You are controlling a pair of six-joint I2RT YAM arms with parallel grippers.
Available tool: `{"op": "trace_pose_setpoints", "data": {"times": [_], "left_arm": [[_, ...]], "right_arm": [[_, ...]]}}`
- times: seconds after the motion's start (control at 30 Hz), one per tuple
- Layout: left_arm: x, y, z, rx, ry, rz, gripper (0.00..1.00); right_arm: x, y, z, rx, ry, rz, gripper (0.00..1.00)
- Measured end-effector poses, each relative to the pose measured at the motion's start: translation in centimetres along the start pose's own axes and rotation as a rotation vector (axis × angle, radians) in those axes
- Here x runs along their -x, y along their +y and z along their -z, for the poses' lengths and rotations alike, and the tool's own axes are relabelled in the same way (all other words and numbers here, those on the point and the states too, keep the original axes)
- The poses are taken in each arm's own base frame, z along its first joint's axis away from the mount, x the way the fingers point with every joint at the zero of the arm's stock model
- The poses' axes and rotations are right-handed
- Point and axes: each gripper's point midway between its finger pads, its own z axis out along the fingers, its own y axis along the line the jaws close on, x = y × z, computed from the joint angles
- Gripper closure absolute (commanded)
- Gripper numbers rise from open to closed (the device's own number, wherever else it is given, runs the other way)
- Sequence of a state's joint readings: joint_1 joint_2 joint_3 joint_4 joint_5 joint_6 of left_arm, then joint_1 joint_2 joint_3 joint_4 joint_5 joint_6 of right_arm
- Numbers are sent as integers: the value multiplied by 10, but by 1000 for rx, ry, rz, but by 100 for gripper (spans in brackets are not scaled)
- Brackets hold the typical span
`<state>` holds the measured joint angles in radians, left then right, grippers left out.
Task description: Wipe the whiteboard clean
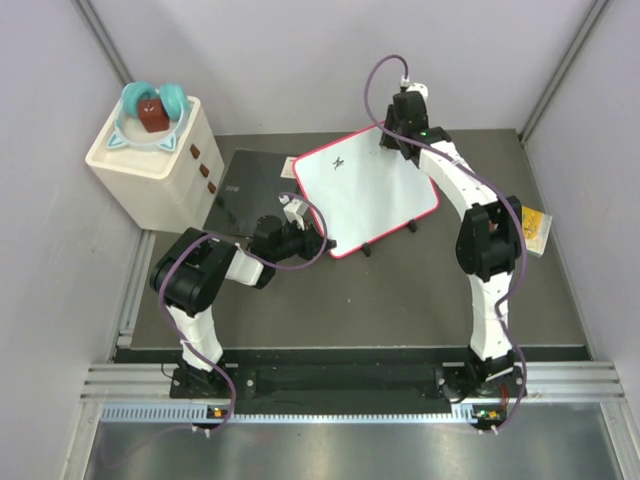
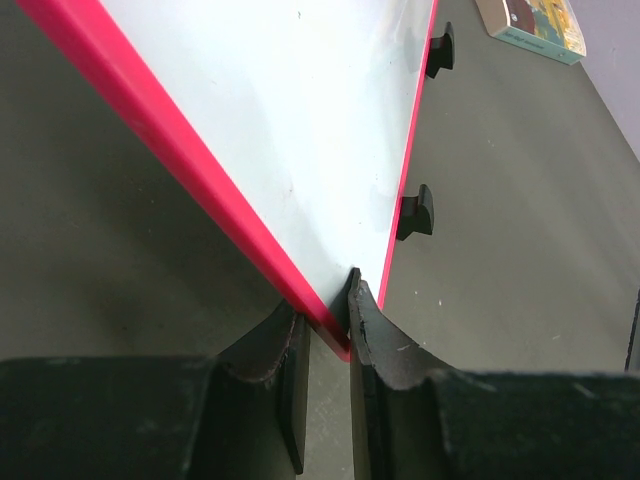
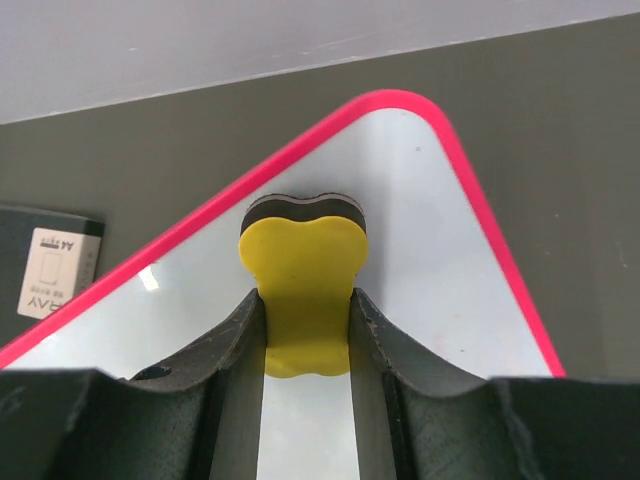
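- The whiteboard (image 1: 365,190), a white panel in a thin red frame with rounded corners, sits in the middle of the dark bench (image 1: 400,300), turned so that its corners point near, far, left and right.
- One small black scribble (image 1: 340,161) shows on its left part; the rest of the surface looks clean.
- Two small black feet (image 1: 412,227) stick out from the board's near-right edge.
- The left tool (image 2: 328,310) is nearly closed, its two fingers pinching the red frame at the near-left corner of the board, one finger on each side of the rim.
- The right tool (image 3: 305,305) is closed on a yellow eraser (image 3: 303,250) with a dark pad layer. It clamps the eraser's narrow waist, with the lobed end pointing out past the fingertips.
- The eraser is over the far corner of the board, just inside the red frame; whether its pad touches the surface I cannot tell.
- A dark grey flat slab (image 1: 245,190) with a small white label lies just left of the board.
- A white drawer unit (image 1: 150,160) stands at the far left and carries a teal object (image 1: 152,98) with a brown block in it.
- A small printed booklet (image 1: 535,232) lies at the right edge of the bench, well apart from the board.
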<state>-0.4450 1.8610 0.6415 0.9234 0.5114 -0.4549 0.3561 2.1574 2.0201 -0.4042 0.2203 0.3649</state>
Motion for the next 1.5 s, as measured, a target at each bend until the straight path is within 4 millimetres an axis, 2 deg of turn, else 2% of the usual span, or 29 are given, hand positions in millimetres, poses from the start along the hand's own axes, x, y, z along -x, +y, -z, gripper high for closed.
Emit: {"op": "trace_pose_setpoints", "data": {"times": [0.1, 0.33, 0.43, 0.63, 0.7, 1.03, 1.3, 1.37, 1.5], "left_arm": [[0, 0, 0, 0, 0, 0, 100], [-1, 0, 0, 0, 2, 2, 100], [-1, -1, 0, 0, 3, 8, 100], [-1, 0, 0, 4, 4, 13, 100], [-2, 0, 0, 5, 6, 13, 100], [-2, 0, 0, 6, 7, 15, 100], [-2, 1, 0, 10, 8, 17, 100], [-3, 1, 0, 12, 8, 20, 100], [-2, 1, 0, 13, 7, 19, 100]], "right_arm": [[0, -9, -2, -11, -1, -14, 100], [-5, 1, -1, 5, -8, -8, 100], [-14, 20, 4, 33, 0, 16, 100], [-34, 79, 24, 134, 17, 66, 100], [-40, 92, 29, 159, 24, 77, 100], [-51, 115, 38, 214, 46, 98, 100], [-82, 178, 62, 302, 58, 187, 100], [-85, 183, 64, 296, 54, 198, 100], [-82, 178, 61, 279, 49, 191, 100]]}}
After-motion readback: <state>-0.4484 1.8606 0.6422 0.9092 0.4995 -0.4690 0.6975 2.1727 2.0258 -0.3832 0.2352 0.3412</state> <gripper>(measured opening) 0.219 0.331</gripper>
